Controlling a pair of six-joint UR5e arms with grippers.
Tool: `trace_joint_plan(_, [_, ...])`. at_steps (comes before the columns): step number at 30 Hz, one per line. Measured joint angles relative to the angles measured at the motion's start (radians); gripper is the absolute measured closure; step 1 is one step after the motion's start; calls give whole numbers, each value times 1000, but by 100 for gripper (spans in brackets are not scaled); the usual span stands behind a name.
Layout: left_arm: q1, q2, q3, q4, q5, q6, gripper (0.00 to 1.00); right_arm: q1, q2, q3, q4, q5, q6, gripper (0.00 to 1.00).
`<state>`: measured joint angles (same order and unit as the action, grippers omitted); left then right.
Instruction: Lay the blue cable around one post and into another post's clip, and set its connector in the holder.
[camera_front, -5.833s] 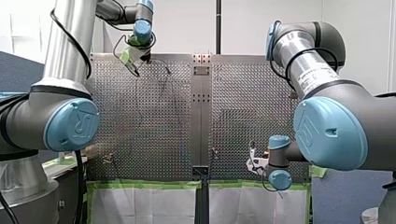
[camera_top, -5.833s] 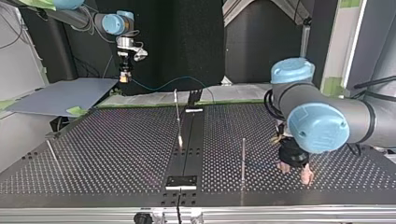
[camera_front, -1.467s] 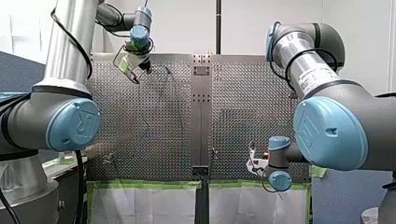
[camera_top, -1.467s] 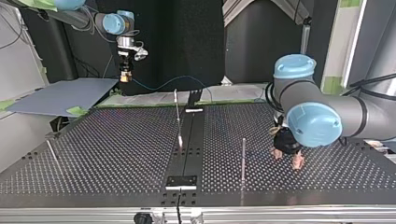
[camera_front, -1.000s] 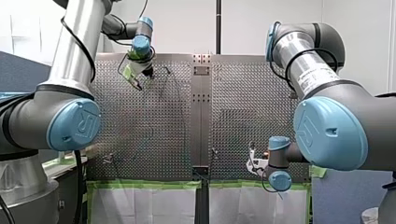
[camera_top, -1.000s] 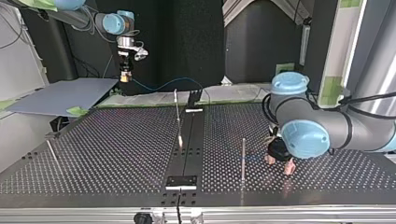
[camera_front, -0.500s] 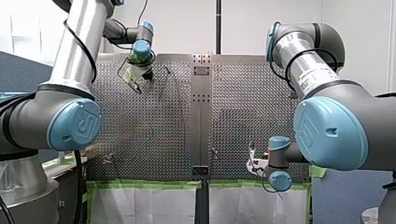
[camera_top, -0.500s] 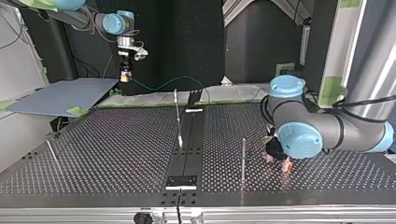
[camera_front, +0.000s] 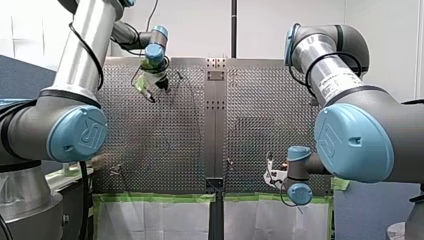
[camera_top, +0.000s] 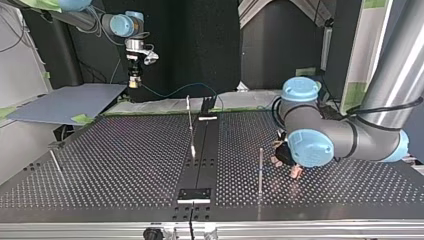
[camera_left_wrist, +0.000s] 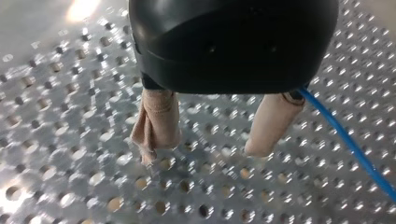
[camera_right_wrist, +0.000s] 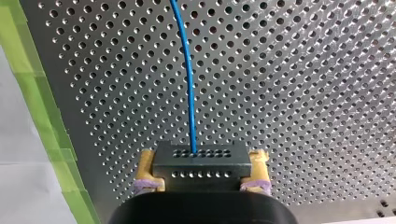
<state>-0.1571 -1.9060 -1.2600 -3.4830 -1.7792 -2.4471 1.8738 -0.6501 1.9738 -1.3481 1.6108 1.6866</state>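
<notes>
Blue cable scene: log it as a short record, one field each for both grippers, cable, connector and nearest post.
left gripper: open, beige pads, nothing between them, close over the perforated table
right gripper: shut on the black connector, yellow pads
blue cable: leaves the black connector; a stretch passes beside the left gripper
post: upright, beside the left gripper in the top view

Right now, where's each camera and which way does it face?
Front: behind and above the arms, facing over the perforated table; both arms show.
Top: across the table, facing the arms; my left arm by a post.
Left wrist: down at the table; left jaws apart.
Right wrist: right jaws shut on the connector.
Both wrist views share the blue cable.
</notes>
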Motion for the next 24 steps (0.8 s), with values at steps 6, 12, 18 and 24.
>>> trace_joint_plan(6, [-12, 6, -7, -14, 35, -37, 0, 0, 0, 0, 0, 0, 0, 100])
trace_joint_plan(12, [-12, 8, -30, -15, 94, -96, 0, 0, 0, 0, -1, 0, 0, 100])
trace_joint_plan(18, [-5, 30, -35, -13, 143, -158, 0, 0, 0, 0, -1, 0, 1, 100])
trace_joint_plan(24, [1, 56, -36, -5, 118, -199, 0, 0, 0, 0, -2, 0, 2, 100])
